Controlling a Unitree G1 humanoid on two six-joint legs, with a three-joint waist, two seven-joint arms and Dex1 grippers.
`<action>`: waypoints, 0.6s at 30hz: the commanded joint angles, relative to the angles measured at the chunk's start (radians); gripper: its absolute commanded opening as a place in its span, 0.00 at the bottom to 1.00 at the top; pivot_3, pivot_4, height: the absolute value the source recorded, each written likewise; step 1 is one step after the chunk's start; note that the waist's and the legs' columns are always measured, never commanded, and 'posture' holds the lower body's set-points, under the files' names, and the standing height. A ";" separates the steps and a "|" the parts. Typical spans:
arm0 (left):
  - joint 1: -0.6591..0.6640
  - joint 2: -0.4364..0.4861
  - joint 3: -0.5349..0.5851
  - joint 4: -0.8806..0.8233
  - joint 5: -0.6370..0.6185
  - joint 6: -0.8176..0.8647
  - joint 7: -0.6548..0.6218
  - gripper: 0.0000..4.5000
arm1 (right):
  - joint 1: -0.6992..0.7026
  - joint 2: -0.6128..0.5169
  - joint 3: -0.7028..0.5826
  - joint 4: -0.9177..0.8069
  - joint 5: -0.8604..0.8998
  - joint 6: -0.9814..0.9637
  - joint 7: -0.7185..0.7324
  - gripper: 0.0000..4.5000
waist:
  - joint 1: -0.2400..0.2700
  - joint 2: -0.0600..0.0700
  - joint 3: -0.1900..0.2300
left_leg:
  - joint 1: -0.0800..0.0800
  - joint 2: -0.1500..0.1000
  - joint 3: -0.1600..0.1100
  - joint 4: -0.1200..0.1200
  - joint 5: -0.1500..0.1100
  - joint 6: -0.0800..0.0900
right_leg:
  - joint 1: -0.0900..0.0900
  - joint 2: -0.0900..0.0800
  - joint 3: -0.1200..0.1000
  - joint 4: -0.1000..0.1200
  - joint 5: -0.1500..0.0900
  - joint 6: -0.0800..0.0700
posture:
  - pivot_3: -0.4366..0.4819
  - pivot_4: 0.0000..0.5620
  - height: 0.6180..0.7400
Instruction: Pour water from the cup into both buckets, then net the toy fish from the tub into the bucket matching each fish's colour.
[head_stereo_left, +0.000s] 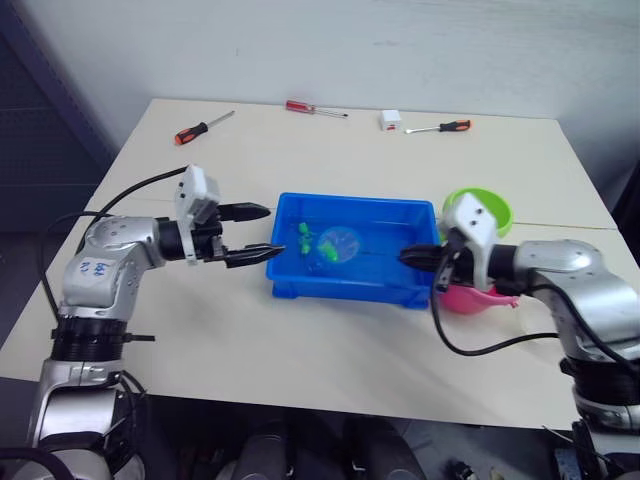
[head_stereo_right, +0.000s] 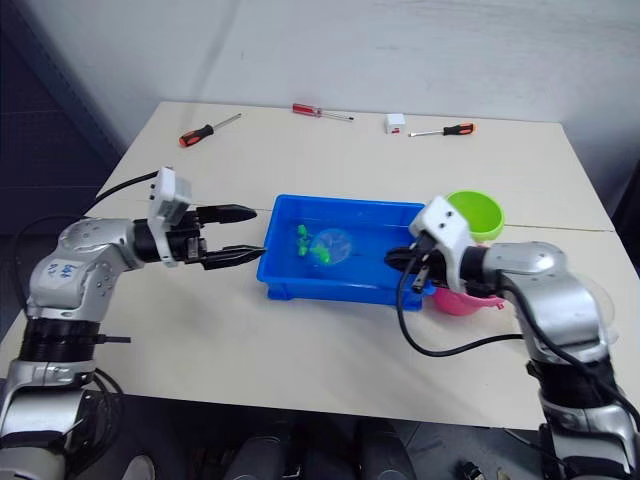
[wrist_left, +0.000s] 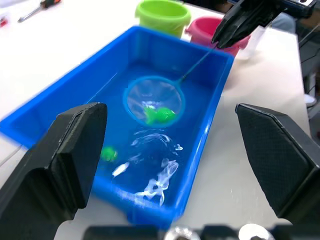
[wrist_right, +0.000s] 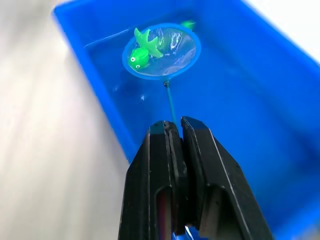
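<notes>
The blue tub (head_stereo_left: 345, 292) holds water in the middle of the table. My right gripper (head_stereo_left: 408, 257) is shut on the thin handle (wrist_right: 170, 102) of the net at the tub's right end. The net's light blue hoop (head_stereo_left: 338, 243) lies in the water with a green toy fish (wrist_right: 142, 52) inside it. One more green fish (head_stereo_left: 303, 232) floats left of the hoop. My left gripper (head_stereo_left: 272, 231) hovers open at the tub's left end, holding nothing. The lime green bucket (head_stereo_left: 482, 205) and pink bucket (head_stereo_left: 470, 298) stand behind my right wrist. The cup is hidden.
Three red-handled screwdrivers (head_stereo_left: 203, 127) (head_stereo_left: 315, 108) (head_stereo_left: 440, 127) and a small white box (head_stereo_left: 390, 120) lie along the table's far edge. Bare tabletop stretches in front of the tub and to its left.
</notes>
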 joint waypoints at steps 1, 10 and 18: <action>-0.039 -0.045 -0.030 0.033 0.005 -0.033 -0.014 0.98 | 0.028 -0.020 -0.194 -0.136 0.085 0.134 -0.072 0.00 | 0.001 0.000 0.000 | 0.000 0.000 0.000 0.000 0.000 0.000 | 0.000 0.000 0.000 0.000 0.000 0.000 | 0.48 0.27 1.00; -0.165 -0.201 -0.073 0.159 0.025 -0.104 -0.013 0.98 | 0.112 -0.130 -0.408 -0.174 0.070 0.160 -0.222 0.00 | 0.010 0.000 0.000 | 0.000 0.000 0.001 0.000 0.000 0.000 | 0.000 0.001 0.001 0.000 0.000 0.000 | 0.48 0.27 1.00; -0.185 -0.232 -0.064 0.132 0.012 -0.099 0.001 0.98 | 0.229 -0.354 -0.145 0.034 -0.288 -0.367 -0.333 0.00 | 0.014 0.000 0.000 | 0.000 0.000 0.002 0.000 0.000 0.000 | 0.000 0.001 0.002 0.000 0.000 0.000 | 0.48 0.27 1.00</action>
